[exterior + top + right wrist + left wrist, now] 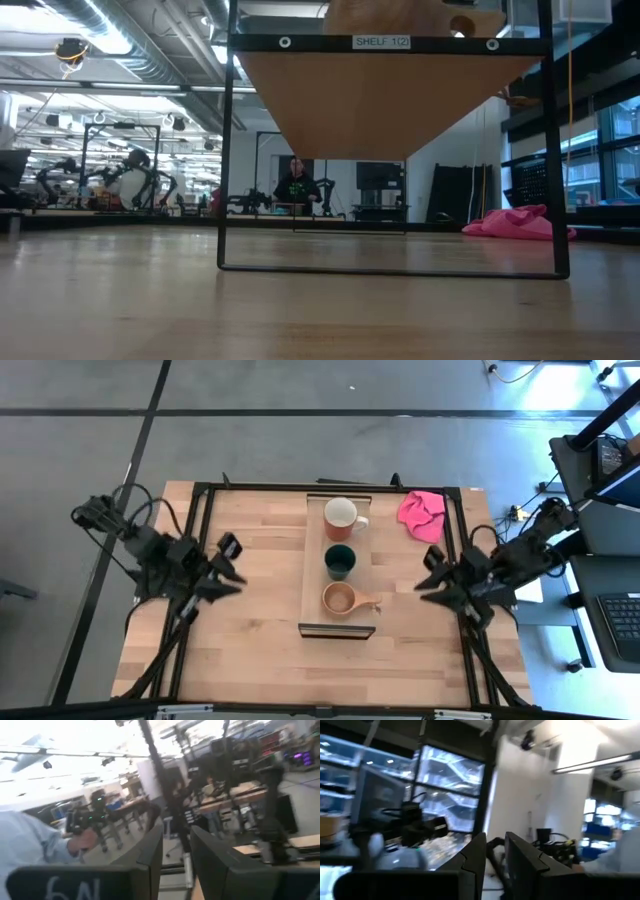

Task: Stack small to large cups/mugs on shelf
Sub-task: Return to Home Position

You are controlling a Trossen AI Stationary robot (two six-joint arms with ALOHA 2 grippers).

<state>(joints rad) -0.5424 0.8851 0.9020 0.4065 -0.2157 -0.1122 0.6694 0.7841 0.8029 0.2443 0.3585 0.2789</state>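
Both my arms hang over the tabletop's sides, well clear of the cups. My left gripper (238,568) is by the left edge and my right gripper (424,573) by the right edge, each pointing in toward the middle. Fingers are spread on both, nothing between them.

The shelf (312,575) runs down the middle of the tabletop from the far edge, raised on a dark frame. All three cups sit on it in a line, apart from each other: red-orange mug (340,513) at the far end, dark green cup (339,561) in the middle, wooden cup (339,598) at the near end. A pink cloth (422,513) lies toward the tabletop's far right corner, just off the shelf
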